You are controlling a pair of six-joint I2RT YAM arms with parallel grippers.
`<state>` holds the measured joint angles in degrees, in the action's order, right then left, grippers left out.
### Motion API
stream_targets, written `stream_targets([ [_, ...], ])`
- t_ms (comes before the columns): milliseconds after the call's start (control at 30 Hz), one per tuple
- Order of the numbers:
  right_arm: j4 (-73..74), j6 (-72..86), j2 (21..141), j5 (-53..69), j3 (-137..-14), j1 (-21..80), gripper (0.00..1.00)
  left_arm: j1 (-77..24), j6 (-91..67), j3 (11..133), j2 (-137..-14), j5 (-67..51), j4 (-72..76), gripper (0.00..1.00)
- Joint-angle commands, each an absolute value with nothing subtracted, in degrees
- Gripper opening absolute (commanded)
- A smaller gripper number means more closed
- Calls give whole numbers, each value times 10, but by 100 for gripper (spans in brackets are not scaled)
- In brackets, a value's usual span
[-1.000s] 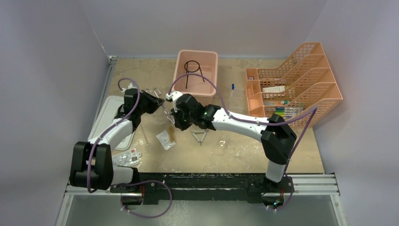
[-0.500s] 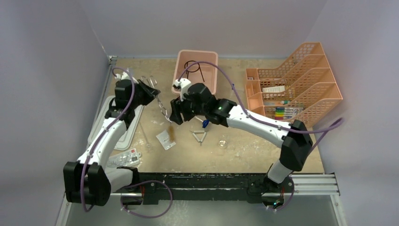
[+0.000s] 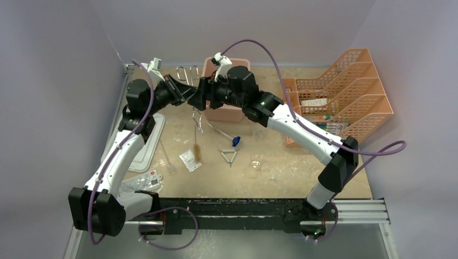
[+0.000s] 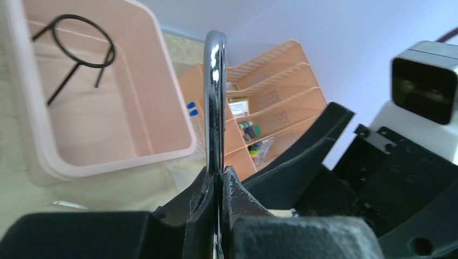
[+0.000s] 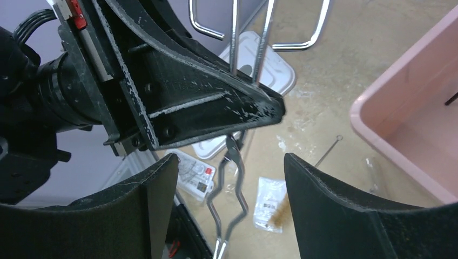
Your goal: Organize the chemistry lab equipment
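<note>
Tongs point(image 3: 197, 120) hang above the table point(image 3: 281, 172), pinched near their handle loops in the left claw point(image 4: 217, 177). The right claw point(image 5: 229, 159) gapes wide just beside them, holding nothing.

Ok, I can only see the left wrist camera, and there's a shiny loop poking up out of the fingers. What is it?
Observer: A handle of the metal tongs. The top camera shows their long end hanging down past the left end effector, which grips them.
Operator: Is the other arm grabbing them too?
Observer: No. The right wrist camera shows the right end effector open, with a finger on each side of the tongs, not touching them.
Operator: What's underneath?
Observer: In the right wrist camera, a small white packet lies on the table below the tongs' tip.
</note>
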<state>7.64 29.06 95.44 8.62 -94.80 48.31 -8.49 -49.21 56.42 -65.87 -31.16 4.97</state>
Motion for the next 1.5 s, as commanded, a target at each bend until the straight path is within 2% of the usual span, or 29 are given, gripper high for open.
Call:
stream_targets([
  [0,64,335,958,107,-949,485,73,-105,-530,601,-675,-345,141,0],
  [133,69,333,959,98,-939,484,67,-112,-541,606,-686,-346,156,0],
  [267,68,332,960,87,-927,482,51,-113,-545,607,-691,-352,161,0],
  [367,62,335,963,85,-924,477,44,-114,-548,605,-693,-362,167,0],
  [600,43,338,966,82,-928,465,40,-114,-549,596,-697,-387,183,0],
  [833,3,361,947,91,-889,449,10,-114,-543,590,-696,-387,187,0],
  [900,-16,365,938,90,-874,447,1,-114,-542,591,-697,-383,186,7],
  [933,-21,366,935,89,-868,446,0,-114,-542,591,-697,-381,185,12],
  [1100,-44,368,910,77,-837,442,0,-114,-515,602,-702,-361,149,35],
  [1233,-39,364,899,61,-827,435,0,-114,-467,624,-711,-339,83,50],
  [1333,-23,356,897,45,-832,423,0,-113,-451,635,-717,-337,67,57],
  [1467,21,334,907,6,-854,400,0,-113,-413,658,-715,-303,19,60],
])
